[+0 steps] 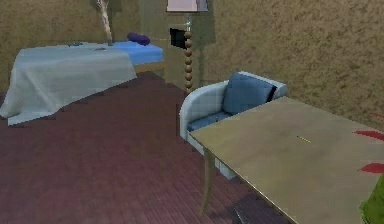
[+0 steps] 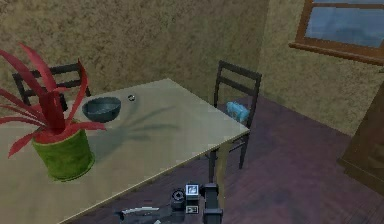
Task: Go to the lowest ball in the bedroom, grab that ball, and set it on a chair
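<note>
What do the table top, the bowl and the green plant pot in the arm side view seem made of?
Table top: probably painted or laminated wood, matte; pale beige, soft shadows, no glare.
Bowl: likely glazed ceramic; blue-grey, smooth, lighter rim.
Plant pot: perhaps glazed ceramic or painted metal; green with faint upright streaks, which leaves it open.

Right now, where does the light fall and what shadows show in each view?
Arm side view: the potted plant casts a faint leafy shadow over the table beside the bowl, and the window shows blue daylight. Forward view: the bed is pale and evenly lit, the floor darker. There is no glare in either view.
</note>
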Motion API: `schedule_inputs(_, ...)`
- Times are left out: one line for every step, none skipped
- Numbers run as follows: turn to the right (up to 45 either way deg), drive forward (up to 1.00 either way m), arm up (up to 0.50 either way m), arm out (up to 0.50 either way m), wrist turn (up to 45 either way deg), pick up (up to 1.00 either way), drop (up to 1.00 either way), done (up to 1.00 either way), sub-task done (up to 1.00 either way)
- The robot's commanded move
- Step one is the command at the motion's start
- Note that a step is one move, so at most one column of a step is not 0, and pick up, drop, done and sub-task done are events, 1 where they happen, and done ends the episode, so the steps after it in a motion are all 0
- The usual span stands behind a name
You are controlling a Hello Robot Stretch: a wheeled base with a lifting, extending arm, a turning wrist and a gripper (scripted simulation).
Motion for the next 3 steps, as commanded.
schedule_inputs(0.0,0.0,0.1,0.0,0.0,0.0,0.0,0.0,0.0)
schedule_inputs(0.0,0.0,0.0,-0.08,0.0,0.0,0.0,0.0,0.0)
schedule_inputs(0.0,0.0,0.0,0.0,0.0,0.0,0.0,1.0,0.0)
